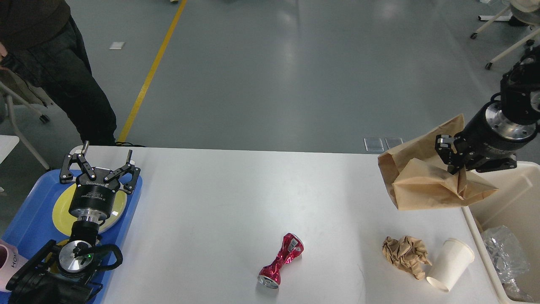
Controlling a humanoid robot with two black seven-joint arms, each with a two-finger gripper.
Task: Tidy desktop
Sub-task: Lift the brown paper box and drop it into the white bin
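crushed red can [281,261] on desktop [236,198], left tool [100,166] spread empty over blue tray [29,215], right tool [454,166] pinching paper bag [422,177]

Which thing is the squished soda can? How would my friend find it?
Start at the big white desktop and look along its near edge, around the middle. The can lies there on its side, left of the crumpled paper ball. It alone is shiny red and pinched in the middle.

Head view, forward-down over desktop [236,202]
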